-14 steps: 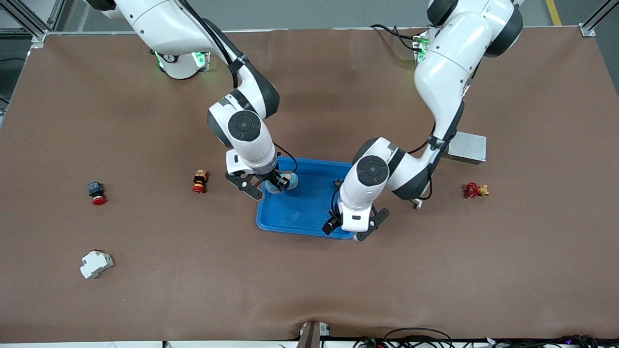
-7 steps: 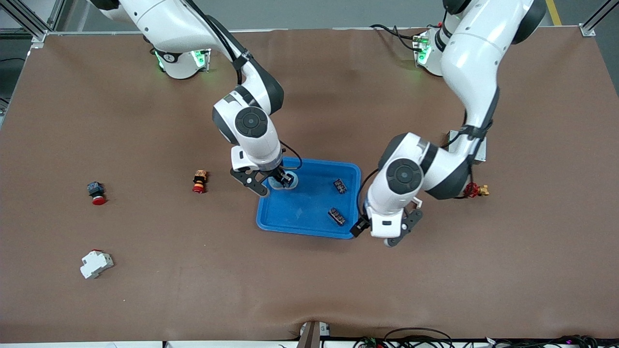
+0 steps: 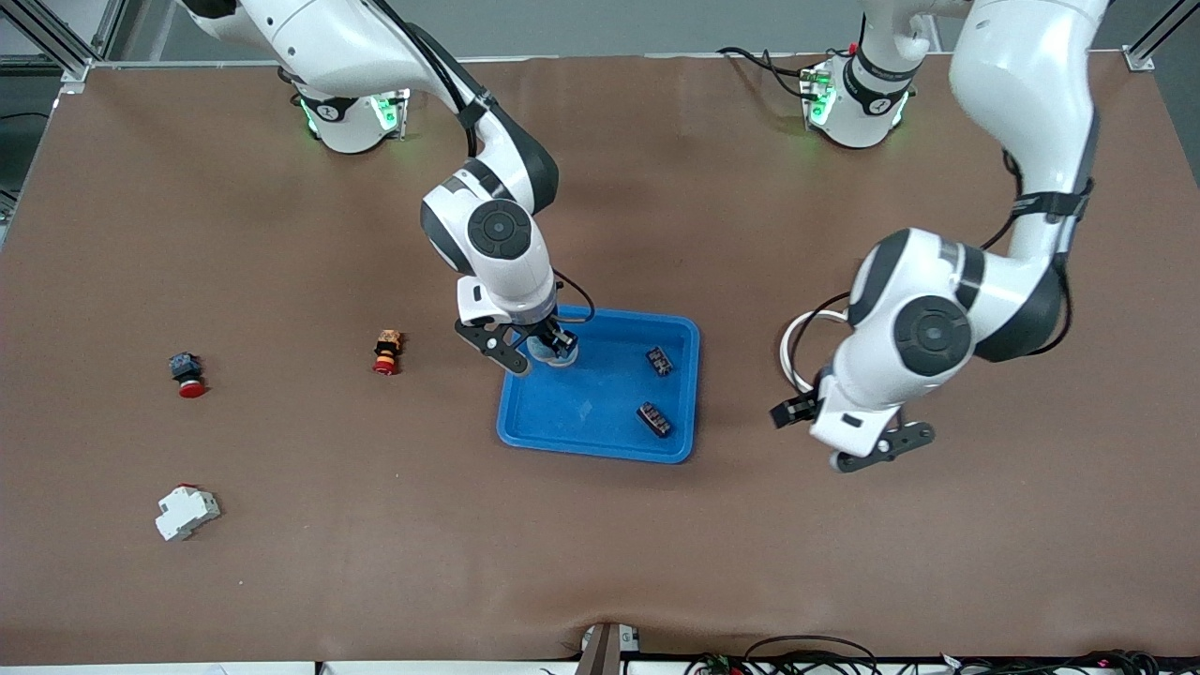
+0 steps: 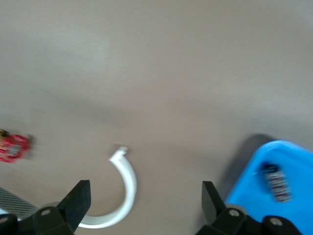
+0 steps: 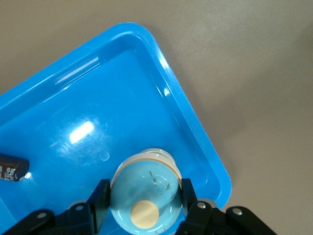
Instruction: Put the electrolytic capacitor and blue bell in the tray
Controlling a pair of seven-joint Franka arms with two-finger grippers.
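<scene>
The large shallow bright-blue plastic tray [image 3: 600, 427] with rounded corners and a raised rim lies on the brown surface [image 3: 600, 562]. In it lie two small dark cylindrical electrolytic capacitors, apart from each other: one [image 3: 659, 360] toward the robots' bases, the other [image 3: 653, 419] nearer to the front camera, both along the side of the tray toward the left arm's end.

The right pincer [image 3: 547, 353] is over the tray corner toward the right arm's end, its fingers clamped on the pale-blue domed bell [image 5: 145, 196] with a round tan button on top. In the right wrist view the bell is held well above the tray floor, close beside the rim, with one capacitor [image 5: 12, 168] well apart from it inside the tray.

The left pincer [image 3: 867, 445] hangs over bare surface beside the tray toward the left arm's end, its fingers [image 4: 78, 203] spread wide with nothing between them. Under it lies a white curved plastic strip [image 4: 122, 193], and a small red valve-like part [image 4: 13, 148] lies farther off.
</scene>
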